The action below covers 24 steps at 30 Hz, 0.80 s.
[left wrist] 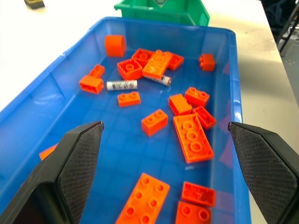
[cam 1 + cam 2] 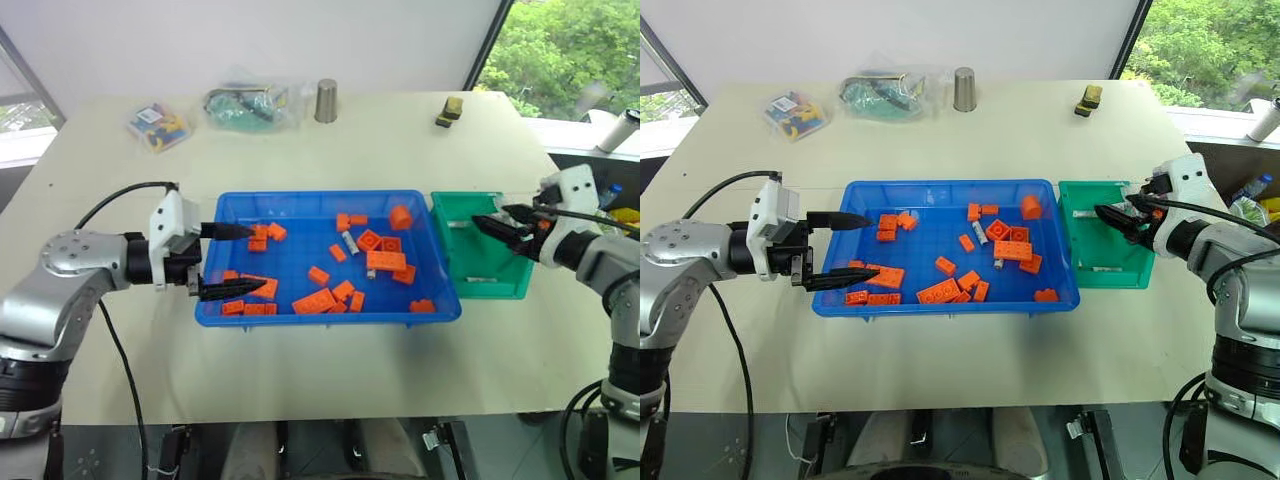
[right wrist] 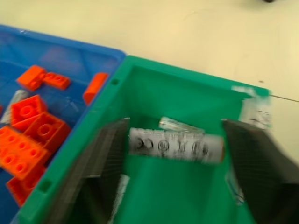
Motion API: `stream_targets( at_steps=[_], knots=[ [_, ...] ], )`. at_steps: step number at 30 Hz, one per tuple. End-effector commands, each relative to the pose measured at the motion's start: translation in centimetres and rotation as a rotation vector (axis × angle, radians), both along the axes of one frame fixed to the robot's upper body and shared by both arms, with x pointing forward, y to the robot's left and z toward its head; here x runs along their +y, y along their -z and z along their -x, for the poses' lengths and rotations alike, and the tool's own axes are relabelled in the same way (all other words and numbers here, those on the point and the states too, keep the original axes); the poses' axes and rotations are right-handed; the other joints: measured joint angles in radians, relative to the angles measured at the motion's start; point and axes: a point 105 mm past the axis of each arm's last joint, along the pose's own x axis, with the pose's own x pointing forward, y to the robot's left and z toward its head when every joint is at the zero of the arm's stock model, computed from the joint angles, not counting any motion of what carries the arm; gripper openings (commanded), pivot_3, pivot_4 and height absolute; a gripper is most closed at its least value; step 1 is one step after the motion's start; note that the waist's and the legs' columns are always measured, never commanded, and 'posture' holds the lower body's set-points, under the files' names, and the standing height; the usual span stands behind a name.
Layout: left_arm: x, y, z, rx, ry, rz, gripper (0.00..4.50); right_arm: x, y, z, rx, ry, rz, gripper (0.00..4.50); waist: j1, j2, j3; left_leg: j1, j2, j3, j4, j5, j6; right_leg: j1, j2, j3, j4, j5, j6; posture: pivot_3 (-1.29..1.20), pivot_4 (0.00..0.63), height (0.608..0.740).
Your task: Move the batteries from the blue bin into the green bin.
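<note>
Where the blue bin [image 2: 325,312] sits nearest on the cream table [image 2: 300,370], its grid floor carries scattered orange toy bricks [image 2: 315,300] and two silvery batteries [image 1: 122,85], one lying free among the bricks near the middle, the other partly tucked under a brick just beside it. The left gripper [image 2: 227,260] reaches in over the bin's left wall with its two black fingers spread wide, nothing between them.

Touching the blue bin's right wall stands the green bin [image 2: 500,290]. Over it hangs the right gripper [image 3: 177,154], its fingers parted; a battery [image 3: 175,144] shows between them, with a gap at one end, so it looks released, though blur leaves the contact uncertain. More batteries [image 2: 1086,213] lie on the green floor.

Farther back on the table stand a metal cup [image 2: 326,100], two clear bags of small parts [image 2: 245,105], and a small dark-and-yellow block [image 2: 452,110].
</note>
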Motion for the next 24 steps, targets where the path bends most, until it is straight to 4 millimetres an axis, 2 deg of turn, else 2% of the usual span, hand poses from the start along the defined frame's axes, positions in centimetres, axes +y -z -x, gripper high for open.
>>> stream_targets(
  at_steps=[1,5,9,11,13,15,18,21,22,23,24],
  knots=[
    [-0.2,-0.6,0.1,-0.037,0.014,-0.007,4.5,0.2,-1.3,-0.5,-0.054,-0.024,0.058,4.46,0.0,0.0,0.0,0.0,0.0,0.0,0.0,0.0,0.0,0.0,0.0,0.0,0.0,0.0,0.0,0.0,0.15,0.739],
    [0.2,-0.7,0.1,-0.042,0.002,-0.011,4.5,1.9,-3.4,-1.6,-0.107,-0.122,0.12,4.46,-0.001,0.0,0.0,0.0,0.0,0.0,0.0,0.0,0.0,0.0,0.0,0.0,0.0,0.0,0.0,0.0,0.15,0.739],
    [0.2,-0.8,0.2,-0.047,-0.004,-0.01,4.5,7.6,-4.8,-2.5,-0.165,-0.348,0.194,4.46,-0.003,0.0,0.0,0.0,0.001,0.0,0.0,0.0,0.0,-0.001,0.001,0.001,0.0,0.0,0.0,0.0,0.15,0.739],
    [0.2,-0.8,0.2,-0.049,-0.006,-0.011,4.5,11.1,-4.2,-2.7,-0.151,-0.465,0.221,4.46,-0.002,0.0,0.0,0.0,0.001,0.0,0.0,0.0,0.0,-0.001,0.001,0.001,0.0,0.0,0.0,0.0,0.15,0.739],
    [0.2,-0.8,0.2,-0.051,-0.01,-0.01,4.5,13.7,-3.0,-2.9,-0.119,-0.552,0.257,4.46,-0.002,0.0,0.0,0.0,0.001,0.0,0.0,0.0,0.0,-0.001,0.001,0.001,0.0,0.0,0.0,0.0,0.15,0.739],
    [0.2,-0.9,0.2,-0.055,-0.018,-0.007,4.5,15.5,-1.1,-2.9,-0.065,-0.62,0.308,4.46,0.004,0.0,0.0,-0.001,0.001,0.0,0.001,0.0,0.0,-0.001,0.001,0.0,0.0,0.0,0.0,0.0,0.15,0.739],
    [0.3,-1.0,0.3,-0.058,-0.027,-0.005,4.5,16.8,1.7,-2.8,0.02,-0.678,0.382,4.46,0.014,0.0,0.0,-0.002,0.0,0.0,0.002,0.0,0.0,-0.001,-0.001,0.0,0.0,0.0,0.0,0.0,0.15,0.739],
    [0.5,-1.0,0.5,-0.057,-0.039,-0.006,4.5,17.4,2.7,-2.8,0.046,-0.697,0.398,3.15,0.024,0.0,0.0,-0.002,0.0,0.001,0.003,0.0,0.0,-0.001,-0.001,0.0,0.0,0.0,0.0,0.0,0.15,0.739],
    [0.5,-0.9,0.5,-0.057,-0.044,-0.006,4.5,17.5,2.9,-2.8,0.054,-0.696,0.395,2.54,0.026,0.0,0.0,-0.002,0.0,0.001,0.003,0.0,0.0,-0.001,-0.001,0.0,0.0,0.0,0.0,0.0,0.15,0.739],
    [0.6,-0.9,0.6,-0.055,-0.049,-0.006,4.5,17.7,2.9,-2.9,0.064,-0.691,0.38,2.3,0.025,0.0,0.0,-0.002,0.0,0.0,0.003,0.0,0.0,-0.001,-0.001,0.0,0.0,0.0,0.0,0.0,0.15,0.739],
    [0.7,-0.9,0.7,-0.054,-0.052,-0.006,4.5,17.7,2.9,-2.9,0.069,-0.688,0.368,2.3,0.025,0.0,0.0,-0.002,0.0,0.0,0.003,0.0,0.0,-0.001,-0.001,0.0,0.0,0.0,0.0,0.0,0.15,0.739]
  ],
)
